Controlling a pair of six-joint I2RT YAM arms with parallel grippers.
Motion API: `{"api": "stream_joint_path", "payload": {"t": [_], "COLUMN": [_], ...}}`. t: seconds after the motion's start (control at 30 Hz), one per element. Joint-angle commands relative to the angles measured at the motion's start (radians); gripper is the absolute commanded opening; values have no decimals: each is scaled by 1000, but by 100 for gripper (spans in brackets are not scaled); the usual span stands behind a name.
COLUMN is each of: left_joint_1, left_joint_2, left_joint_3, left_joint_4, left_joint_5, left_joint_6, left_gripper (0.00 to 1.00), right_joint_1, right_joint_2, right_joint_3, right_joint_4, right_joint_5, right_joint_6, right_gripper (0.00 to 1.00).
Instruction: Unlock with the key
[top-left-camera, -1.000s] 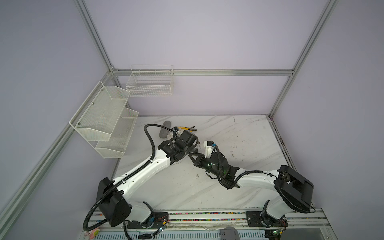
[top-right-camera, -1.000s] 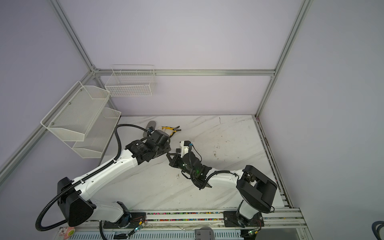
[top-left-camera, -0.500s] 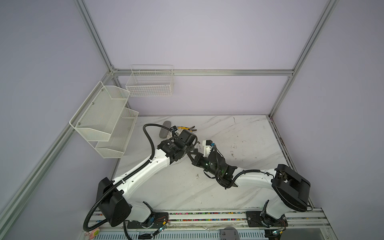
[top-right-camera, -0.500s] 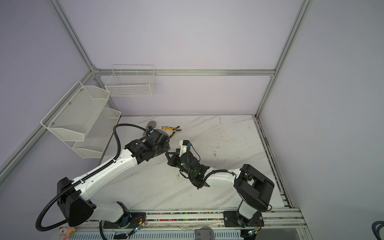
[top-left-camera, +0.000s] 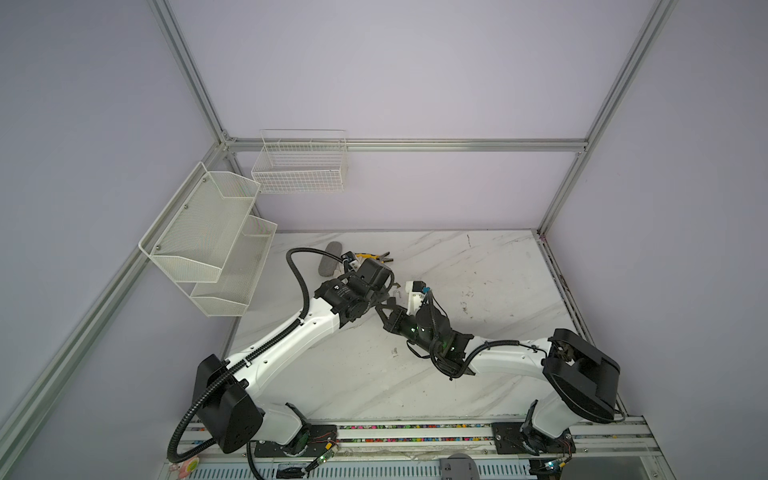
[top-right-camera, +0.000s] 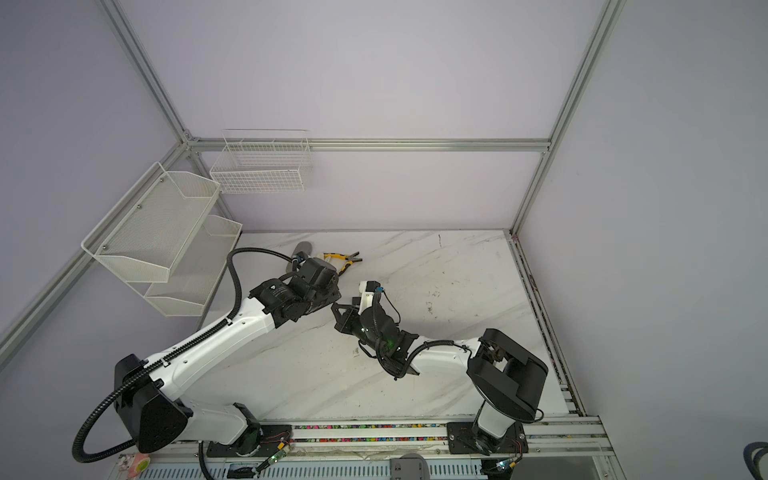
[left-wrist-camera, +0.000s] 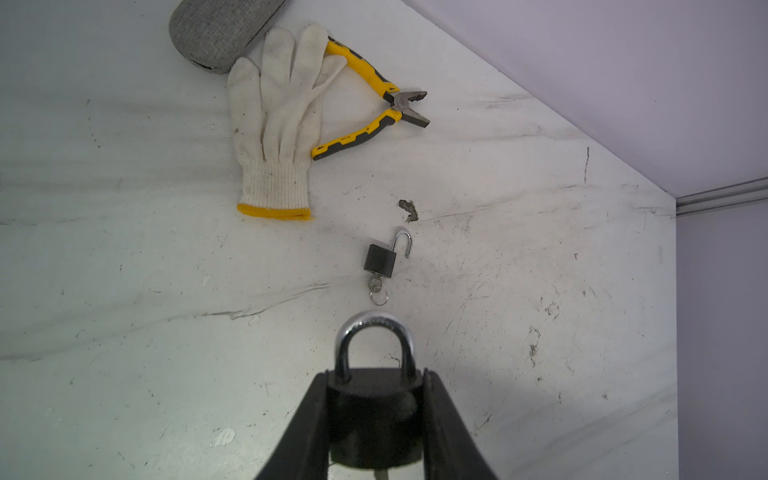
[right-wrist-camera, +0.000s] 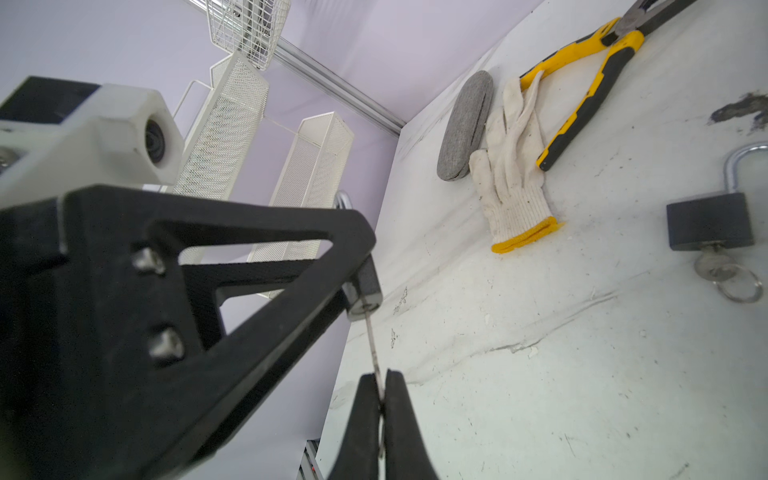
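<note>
My left gripper (left-wrist-camera: 376, 378) is shut on a black padlock (left-wrist-camera: 374, 415), gripping its body by the sides. Its silver shackle (left-wrist-camera: 374, 332) is closed and points away from the wrist. In the right wrist view my right gripper (right-wrist-camera: 380, 380) is shut on a thin silver key (right-wrist-camera: 372, 345). The key's blade reaches up into the bottom of the held padlock (right-wrist-camera: 365, 293). In both top views the two grippers meet tip to tip above the middle of the table, left gripper (top-left-camera: 384, 291), right gripper (top-left-camera: 384, 309).
A smaller black padlock (left-wrist-camera: 380, 259) lies on the marble table (left-wrist-camera: 124, 332) with its shackle open and a key in it. Beyond it lie a white glove (left-wrist-camera: 276, 124), yellow pliers (left-wrist-camera: 370, 112) and a grey case (left-wrist-camera: 220, 29). White mesh shelves (top-left-camera: 208, 232) and a wire basket (top-left-camera: 299, 166) hang at the back left.
Both grippers have barely moved. Both grips stay as they were.
</note>
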Motion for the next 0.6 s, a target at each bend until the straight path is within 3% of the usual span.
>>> {"api": "stream_joint_path", "payload": {"t": [0.0, 0.27, 0.43, 0.57], "left_joint_1": [-2, -2, -4, -6], "left_joint_2": [34, 115, 129, 127], "left_joint_3": [7, 38, 28, 8], "left_joint_4": [-100, -115, -118, -140], "left_joint_5": [81, 117, 117, 94], "left_joint_6": [33, 37, 43, 63], "left_gripper": [0, 0, 0, 0], "right_joint_1": [-7, 16, 18, 9], "right_joint_2": [43, 139, 143, 148], "right_joint_3": [-11, -28, -38, -45], "right_joint_4": [38, 140, 168, 192], "right_joint_5": [106, 74, 89, 22], "right_joint_6": [61, 225, 227, 244], "right_gripper": [0, 0, 0, 0]}}
